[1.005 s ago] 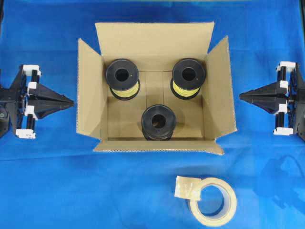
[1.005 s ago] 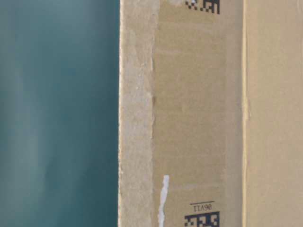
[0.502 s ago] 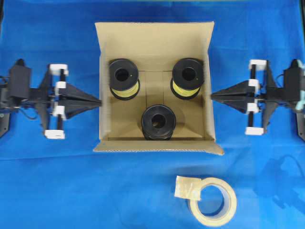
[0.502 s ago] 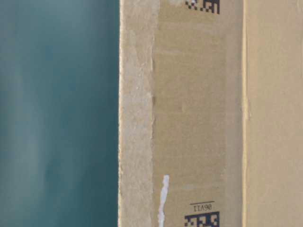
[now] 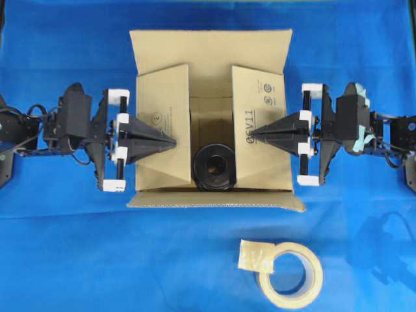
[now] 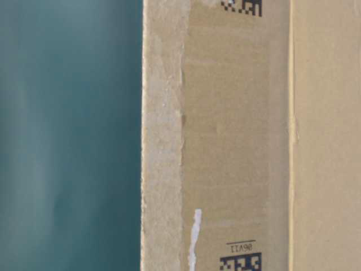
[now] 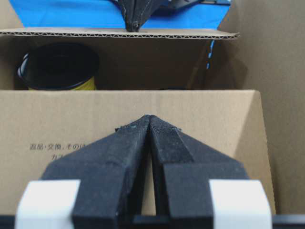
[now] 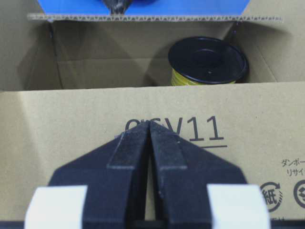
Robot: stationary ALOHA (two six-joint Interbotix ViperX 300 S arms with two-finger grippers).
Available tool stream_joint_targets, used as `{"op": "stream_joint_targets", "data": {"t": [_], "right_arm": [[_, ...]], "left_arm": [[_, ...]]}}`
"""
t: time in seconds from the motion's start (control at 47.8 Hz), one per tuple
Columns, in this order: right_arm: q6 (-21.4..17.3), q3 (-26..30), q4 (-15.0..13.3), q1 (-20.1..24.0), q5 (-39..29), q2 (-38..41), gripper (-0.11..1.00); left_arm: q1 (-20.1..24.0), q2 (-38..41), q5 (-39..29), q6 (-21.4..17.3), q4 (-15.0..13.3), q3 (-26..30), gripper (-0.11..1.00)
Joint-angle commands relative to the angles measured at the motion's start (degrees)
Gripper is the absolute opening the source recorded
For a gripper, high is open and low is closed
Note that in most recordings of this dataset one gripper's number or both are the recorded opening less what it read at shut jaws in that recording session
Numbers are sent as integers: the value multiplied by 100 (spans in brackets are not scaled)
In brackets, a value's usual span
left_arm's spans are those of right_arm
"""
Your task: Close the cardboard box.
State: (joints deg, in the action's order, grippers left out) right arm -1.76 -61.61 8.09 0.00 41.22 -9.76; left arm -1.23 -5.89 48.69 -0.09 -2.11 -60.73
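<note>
Cardboard box (image 5: 211,68) is sat in the middle of the blue cloth (image 5: 78,247), and both side flaps are seen folded in over the opening, with a gap left between them where one black spool (image 5: 213,167) is visible. The left gripper (image 5: 174,140) is laid on top of the left side flap (image 5: 162,120), tip pointed inward near that flap's inner edge, and its fingers (image 7: 131,143) are pressed together with nothing held, as shown clearly in the left wrist view. Same deal on the other side: the right gripper (image 5: 252,134) is rested on the right side flap (image 5: 259,97), the one printed "06V11", and its fingers (image 8: 133,143) are closed together too, empty. Both arms are stretched in low and roughly level from opposite sides, so the two tips are aimed at each other across the gap. The far flap and the near flap (image 5: 214,200) are not folded in yet. A yellow-wound spool (image 8: 208,61) is spotted inside the box under the flaps in the right wrist view. Over on the cloth, a roll of tape (image 5: 290,274) is left well apart from the box, nearer the front edge. The table-level view is filled by a cardboard wall with printed square codes (image 6: 241,262) and a blurry teal backdrop.
</note>
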Motion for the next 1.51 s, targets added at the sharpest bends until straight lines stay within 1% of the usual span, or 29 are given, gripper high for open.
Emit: {"op": "stream_joint_targets", "data": {"t": [0.0, 0.335, 0.523, 0.691, 0.837, 0.963, 1.089, 1.235, 1.382, 1.486], "right_arm": [[0, 105, -9, 9, 0, -44, 0], [-18, 246, 18, 9, -457, 255, 0], [-26, 264, 44, 0, -483, 334, 0], [-26, 308, 26, 0, -475, 334, 0], [-26, 343, 26, 0, -475, 334, 0], [-26, 352, 44, 9, -483, 334, 0], [-26, 360, 26, 9, -475, 334, 0], [-26, 360, 26, 18, -475, 334, 0], [-26, 360, 26, 35, -483, 343, 0], [-26, 360, 26, 44, -483, 334, 0]], "left_arm": [[-18, -9, -18, -9, -9, 158, 0], [-18, 439, -422, 35, -18, 396, 0], [-18, 571, -642, 53, -18, 519, 0], [-18, 571, -642, 53, -18, 580, 0], [62, 580, -659, 0, -26, 765, 0], [272, 580, -844, -53, -26, 1028, 0], [545, 668, -1274, -272, -18, 1433, 0], [747, 888, -1617, -712, -18, 1898, 0], [940, 1063, -1723, -1020, -18, 2285, 0], [1107, 1134, -1723, -1081, -9, 2452, 0]]}}
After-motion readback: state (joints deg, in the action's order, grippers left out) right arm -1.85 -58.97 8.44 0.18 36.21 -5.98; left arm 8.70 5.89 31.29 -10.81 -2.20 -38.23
